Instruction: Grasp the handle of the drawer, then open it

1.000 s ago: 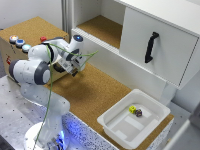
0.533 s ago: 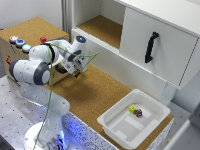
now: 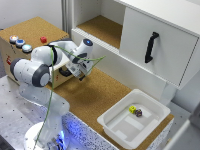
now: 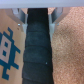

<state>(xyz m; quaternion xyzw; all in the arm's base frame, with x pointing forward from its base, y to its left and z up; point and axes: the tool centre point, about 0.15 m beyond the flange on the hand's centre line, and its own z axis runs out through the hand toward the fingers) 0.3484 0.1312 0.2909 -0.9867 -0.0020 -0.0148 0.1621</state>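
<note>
Button box: a cork-topped box (image 3: 30, 31) with coloured buttons stands at the exterior view's left edge of the tabletop (image 3: 100, 97), behind the arm.
Arm: the Franka arm (image 3: 37, 70) is folded over the left part of the tabletop, its wrist reaching toward the low white ledge of the cabinet.
End effector: the end effector (image 3: 81, 74) hangs just above the cork surface near the cabinet's front edge, at the handle of the button box's drawer. In the wrist view a dark ribbed strip (image 4: 36, 50) fills the middle of the picture between two pale fingers (image 4: 56, 15); the jaws are part open, and the drawer's handle is held.
Tray: a white tray (image 3: 120, 131) sits near the tabletop's front right corner, with two small dice-like pieces (image 3: 135, 110) inside.
Drawer: the drawer (image 3: 170, 55) is in the button box at the left, and it is pulled open.
Handle: the drawer's black handle is in the gripper; the upright one is on the cabinet's door.
Progress: judging by this, the approach and the grasp are done, and the drawer has been pulled out.
</note>
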